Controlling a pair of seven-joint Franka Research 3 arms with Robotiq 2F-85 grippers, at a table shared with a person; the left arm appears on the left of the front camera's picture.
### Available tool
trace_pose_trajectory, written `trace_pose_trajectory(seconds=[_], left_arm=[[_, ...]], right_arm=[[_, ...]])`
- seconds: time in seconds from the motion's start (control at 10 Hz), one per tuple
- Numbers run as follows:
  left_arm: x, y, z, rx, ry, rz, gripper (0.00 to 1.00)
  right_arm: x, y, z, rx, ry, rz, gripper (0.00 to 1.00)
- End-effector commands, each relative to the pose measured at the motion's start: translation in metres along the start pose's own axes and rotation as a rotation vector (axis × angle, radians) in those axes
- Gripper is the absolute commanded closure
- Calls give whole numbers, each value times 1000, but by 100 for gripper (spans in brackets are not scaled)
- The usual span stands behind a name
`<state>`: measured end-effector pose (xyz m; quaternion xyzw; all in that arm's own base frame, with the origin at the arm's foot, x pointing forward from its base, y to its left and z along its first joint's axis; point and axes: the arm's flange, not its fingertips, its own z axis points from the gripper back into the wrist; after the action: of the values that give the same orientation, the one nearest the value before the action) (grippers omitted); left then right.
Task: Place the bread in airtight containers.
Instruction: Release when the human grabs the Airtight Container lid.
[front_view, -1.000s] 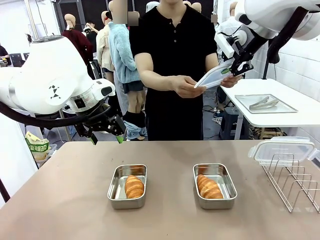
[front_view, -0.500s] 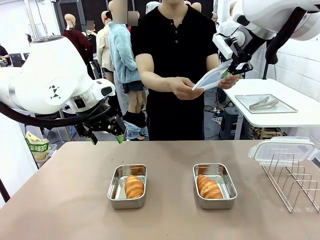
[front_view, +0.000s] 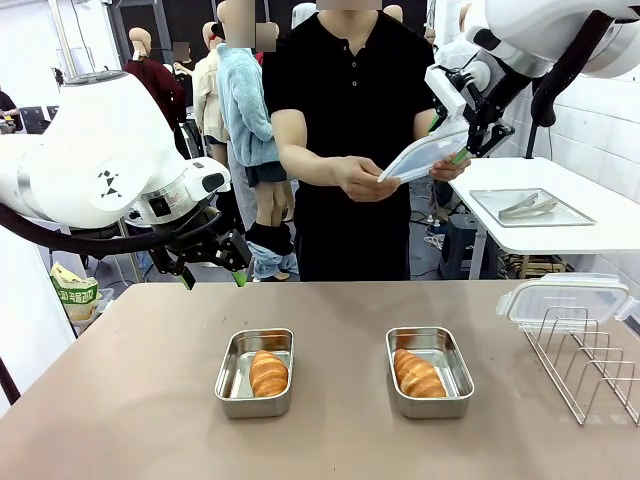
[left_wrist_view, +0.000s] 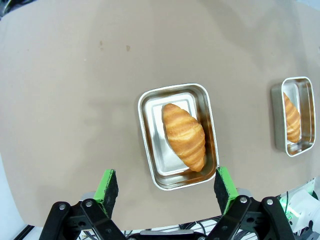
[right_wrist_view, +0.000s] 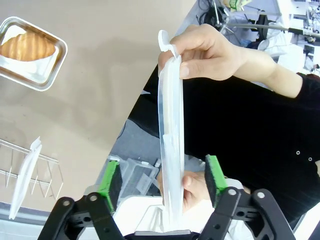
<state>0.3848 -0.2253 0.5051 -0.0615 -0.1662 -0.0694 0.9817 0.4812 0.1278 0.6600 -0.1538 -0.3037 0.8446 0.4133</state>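
Two steel airtight containers stand open on the brown table, the left one (front_view: 228, 375) and the right one (front_view: 458, 372). Each holds one golden bread roll, left (front_view: 268, 373) and right (front_view: 418, 374). My left gripper (front_view: 213, 277) hovers open above the table's far left; from its wrist the left container (left_wrist_view: 150, 135) and its bread (left_wrist_view: 184, 136) lie below. My right gripper (front_view: 462, 140) is raised at the far right, open, its fingers either side of a clear lid (right_wrist_view: 170, 125) without touching it. The person's two hands (right_wrist_view: 210, 55) hold that lid (front_view: 425, 157).
A wire rack (front_view: 585, 365) stands at the table's right edge with another clear lid (front_view: 565, 298) resting on it. Behind it a white side table carries a flat steel tray with tongs (front_view: 530, 207). The person stands at the far edge, centre.
My right gripper has opened off the clear lid, which now rests in the person's hands and has dropped slightly down and left. The left arm has not moved.
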Motion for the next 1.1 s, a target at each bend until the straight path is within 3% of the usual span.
trace_pose_trajectory(seconds=[0.0, 1.0], left_arm=[[1, 1, 1, 7, -4, 0, 0], [1, 1, 1, 7, -4, 0, 0]], right_arm=[[-3, -4, 0, 10, 4, 25, 0], [3, -1, -2, 2, -1, 7, 0]])
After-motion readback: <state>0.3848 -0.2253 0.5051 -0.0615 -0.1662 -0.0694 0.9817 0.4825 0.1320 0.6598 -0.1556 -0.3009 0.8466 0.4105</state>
